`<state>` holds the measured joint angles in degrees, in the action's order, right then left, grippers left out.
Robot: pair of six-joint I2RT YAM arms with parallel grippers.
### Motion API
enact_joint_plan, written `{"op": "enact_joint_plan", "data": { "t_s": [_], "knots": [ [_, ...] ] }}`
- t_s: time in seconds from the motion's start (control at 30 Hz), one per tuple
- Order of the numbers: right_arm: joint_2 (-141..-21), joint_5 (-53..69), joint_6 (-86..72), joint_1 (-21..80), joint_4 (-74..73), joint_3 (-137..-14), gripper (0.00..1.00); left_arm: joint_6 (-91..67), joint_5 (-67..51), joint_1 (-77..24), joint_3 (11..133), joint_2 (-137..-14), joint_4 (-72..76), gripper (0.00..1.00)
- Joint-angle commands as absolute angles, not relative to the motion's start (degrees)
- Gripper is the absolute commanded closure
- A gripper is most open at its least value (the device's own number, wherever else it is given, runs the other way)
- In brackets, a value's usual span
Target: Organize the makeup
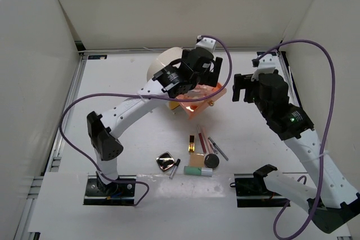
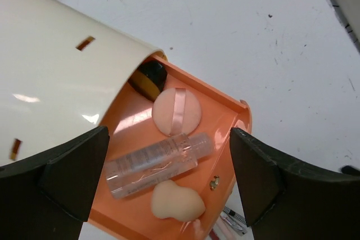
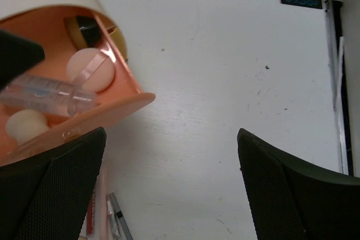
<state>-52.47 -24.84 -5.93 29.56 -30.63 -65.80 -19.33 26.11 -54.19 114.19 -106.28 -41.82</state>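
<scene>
The orange drawer (image 2: 230, 119) stands pulled out of the cream cylindrical box (image 2: 62, 77). In it lie a clear tube (image 2: 159, 163), a round pink puff (image 2: 176, 111), a peach sponge (image 2: 176, 200) and a black and amber jar (image 2: 148, 78). My left gripper (image 2: 169, 189) hangs open and empty just above the drawer (image 1: 198, 105). My right gripper (image 1: 243, 88) is open and empty, to the right of the drawer. On the table lie a black square compact (image 1: 165, 161), a black round compact (image 1: 211, 161), a tan pad (image 1: 194, 161), a mint-green tube (image 1: 200, 171) and thin pencils (image 1: 203, 143).
The cream box (image 1: 167, 63) stands at the back middle of the table. White walls close in the table on the left, back and right. The drawer's rim (image 3: 101, 113) and some pencils (image 3: 115, 217) show at the left of the right wrist view.
</scene>
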Motion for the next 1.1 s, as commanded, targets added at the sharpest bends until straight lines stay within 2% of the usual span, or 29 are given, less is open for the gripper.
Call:
{"op": "enact_joint_plan", "data": {
  "t_s": [0.0, 0.2, 0.47, 0.63, 0.73, 1.07],
  "knots": [
    [-53.17, -15.14, -3.17, 29.18, -33.47, -67.67, 0.01, -13.12, 25.13, -53.53, 117.59, -100.20, -40.78, 0.02],
    [-52.04, 0.84, -1.05, 29.88, -36.56, -65.22, 0.01, -8.46, 11.72, -38.52, 119.88, -100.19, -42.71, 0.02],
    [-50.62, 7.99, -1.05, 29.88, -42.18, -60.13, 0.01, -0.97, -10.16, -22.44, 123.40, -105.64, -45.35, 0.02],
    [-50.97, 11.77, 1.12, 29.89, -41.31, -55.55, 0.09, 4.82, -20.03, -18.55, 124.28, -108.81, -45.00, 0.02],
    [-51.33, 10.64, 1.14, 30.23, -39.73, -54.50, 0.10, 7.73, -25.39, -17.49, 124.28, -110.56, -45.00, 0.02],
    [-58.18, 10.73, -2.11, 32.26, -30.24, -53.61, 0.18, 9.49, -28.56, -16.17, 124.10, -114.78, -45.35, 0.02]
  ]
}}
